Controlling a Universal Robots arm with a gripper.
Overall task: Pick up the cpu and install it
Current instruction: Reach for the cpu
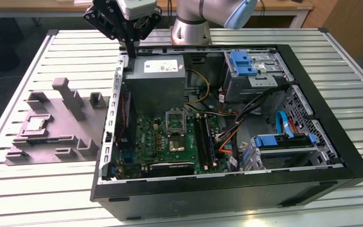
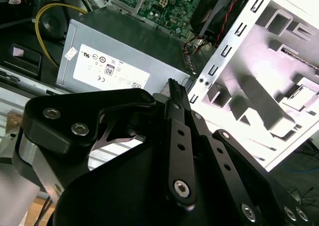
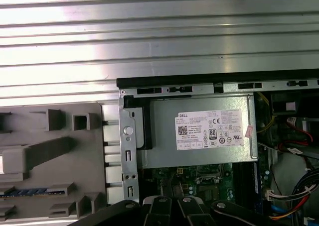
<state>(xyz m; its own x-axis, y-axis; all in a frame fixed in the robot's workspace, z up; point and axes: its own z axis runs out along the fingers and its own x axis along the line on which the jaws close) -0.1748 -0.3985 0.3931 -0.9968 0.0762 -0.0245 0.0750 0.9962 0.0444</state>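
Note:
In the exterior view the cpu (image 1: 35, 125) lies flat as a pale square in a recess of the grey tray (image 1: 55, 146), at that view's left, outside the computer case. My gripper (image 1: 131, 49) hangs well above and behind it, over the back left corner of the open case (image 1: 232, 189), next to the grey power supply (image 1: 159, 80). Its fingers are shut with nothing between them, meeting at the tips in the second wrist view (image 2: 172, 84). The motherboard socket (image 1: 176, 141) sits in the middle of the green board, its metal frame (image 1: 174, 118) lifted.
The case stands on a slatted metal table (image 1: 36, 189). The tray carries several upright blocks (image 1: 64, 90). Inside the case are drive cages with blue clips (image 1: 245, 64), bundled cables (image 1: 245, 118) and a yellow cable (image 1: 200, 85). The power supply (image 3: 199, 136) fills the corner below my wrist.

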